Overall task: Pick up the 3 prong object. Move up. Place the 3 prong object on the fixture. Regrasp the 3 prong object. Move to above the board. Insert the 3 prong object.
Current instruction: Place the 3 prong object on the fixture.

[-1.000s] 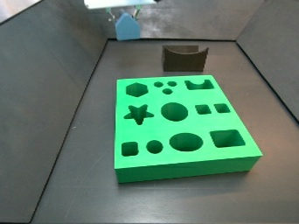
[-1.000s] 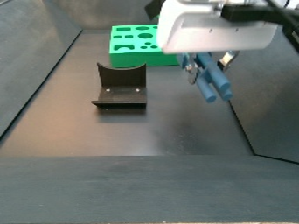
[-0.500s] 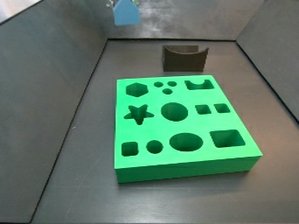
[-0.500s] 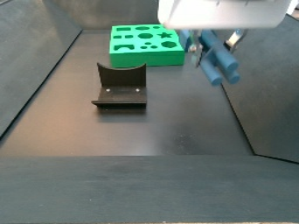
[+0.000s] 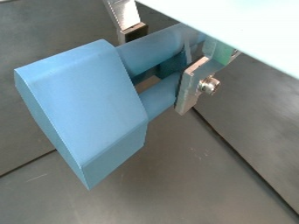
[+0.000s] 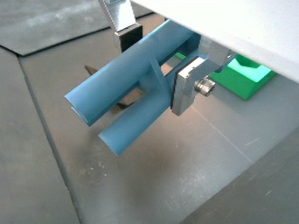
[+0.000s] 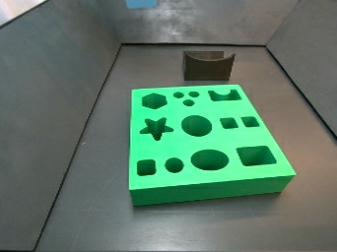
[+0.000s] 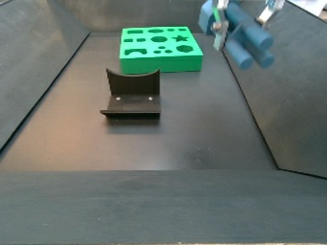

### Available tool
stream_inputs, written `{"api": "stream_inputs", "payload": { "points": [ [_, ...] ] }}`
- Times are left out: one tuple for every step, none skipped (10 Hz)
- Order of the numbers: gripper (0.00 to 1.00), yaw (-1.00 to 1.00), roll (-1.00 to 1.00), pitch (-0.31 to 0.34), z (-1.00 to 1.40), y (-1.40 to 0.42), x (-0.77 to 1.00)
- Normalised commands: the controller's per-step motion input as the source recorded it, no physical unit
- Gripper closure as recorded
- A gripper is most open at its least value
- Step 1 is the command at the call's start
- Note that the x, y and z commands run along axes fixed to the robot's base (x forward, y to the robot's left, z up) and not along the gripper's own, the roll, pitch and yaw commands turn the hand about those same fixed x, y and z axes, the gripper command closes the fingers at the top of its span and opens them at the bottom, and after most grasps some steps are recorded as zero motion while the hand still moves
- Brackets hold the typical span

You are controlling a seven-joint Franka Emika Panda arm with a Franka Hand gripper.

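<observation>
**Operator:** Two steps look done to me, the pick and most of the lift. My fingers [image 6: 187,84] are clamped on the 3 prong object [image 6: 126,94], silver plates pressed on either side of its blue body in both wrist views, with the prongs sticking out ahead of the gripper [image 5: 163,74].

**Observer:** What changed in the last second?

**Operator:** Height. A second ago the white gripper body filled the upper part of a side view; now only its lower end and the 3 prong object [image 8: 247,40] show at the top edge, high over the dark surface [image 8: 179,153]. In a side view from the opposite end, just a sliver of blue [image 7: 140,4] is left at the top of frame.

**Observer:** And the piece itself?

**Operator:** Riding with me and not visibly slipped; it sits tilted in the grip as before. Nothing else moved: the fixture [image 8: 132,94] stands where it was, the green board [image 8: 159,48] behind it, cut-outs all empty.

**Observer:** So what's next?

**Operator:** I judge the move up is nearly finished. Next comes carrying the piece across to the fixture [image 7: 208,64] and setting it into that U-shaped notch, so I can regrasp it squarely before the board [image 7: 206,144].
</observation>
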Motion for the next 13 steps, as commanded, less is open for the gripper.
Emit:
{"api": "stream_inputs", "payload": {
  "points": [
    [1.00,-0.93,-0.37,-0.230,-0.02,-0.60,1.00],
    [1.00,-0.63,-0.35,-0.193,-0.03,-0.50,1.00],
    [1.00,-0.43,-0.30,-0.146,-0.03,-0.46,1.00],
    [1.00,-0.28,-0.22,-0.107,-0.03,-0.42,1.00],
    [1.00,-0.18,-0.15,-0.079,-0.03,-0.38,1.00],
    [1.00,-0.10,-0.12,-0.056,-0.04,-0.33,1.00],
    [1.00,-0.06,-0.12,-0.043,-0.04,-0.30,1.00],
    [1.00,-0.03,-0.11,-0.033,-0.04,-0.27,1.00],
    [1.00,-0.01,-0.10,-0.023,-0.04,-0.24,1.00],
    [1.00,0.00,-0.08,-0.009,-0.04,-0.20,1.00],
    [1.00,0.01,-0.08,0.001,-0.04,-0.17,1.00],
    [1.00,0.01,-0.08,0.014,-0.04,-0.15,1.00],
    [1.00,0.01,-0.08,0.023,-0.04,-0.13,1.00]
  ]
}}
